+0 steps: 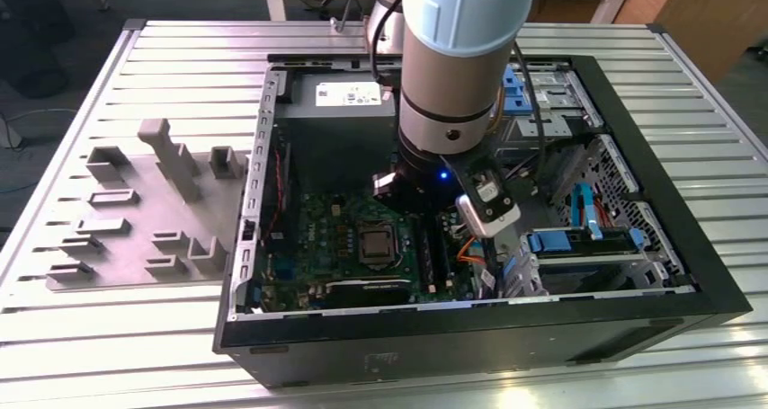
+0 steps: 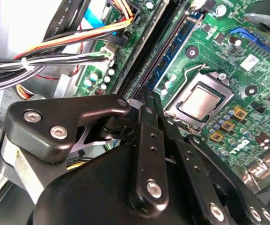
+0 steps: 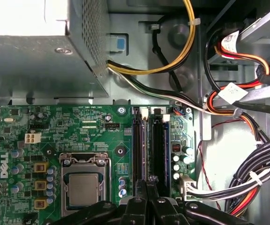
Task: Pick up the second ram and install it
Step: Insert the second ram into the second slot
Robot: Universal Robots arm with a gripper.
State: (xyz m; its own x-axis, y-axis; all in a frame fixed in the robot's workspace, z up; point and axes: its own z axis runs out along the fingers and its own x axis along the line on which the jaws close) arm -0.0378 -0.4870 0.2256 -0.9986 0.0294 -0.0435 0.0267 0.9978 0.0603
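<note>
My gripper (image 2: 149, 93) is shut, its black fingertips close together just above the near end of the long black memory slots (image 3: 137, 145) on the green motherboard (image 3: 92, 124). The same gripper (image 3: 147, 181) shows in the first wrist view, centred between the two slot rails. In the second wrist view a narrow blue-green strip, the second ram (image 2: 177, 49), stands along the slot on the processor side, running away from the fingertips. I cannot tell whether the tips touch it. In the exterior view the arm (image 1: 450, 85) reaches straight down into the open computer case (image 1: 480, 337).
The processor socket (image 3: 83, 187) lies beside the slots. The grey power supply (image 3: 36, 61) sits past the board's far edge. Bundled cables (image 3: 247, 187) crowd the other side of the slots. A grey parts fixture (image 1: 144, 211) lies on the slatted table at the exterior view's left.
</note>
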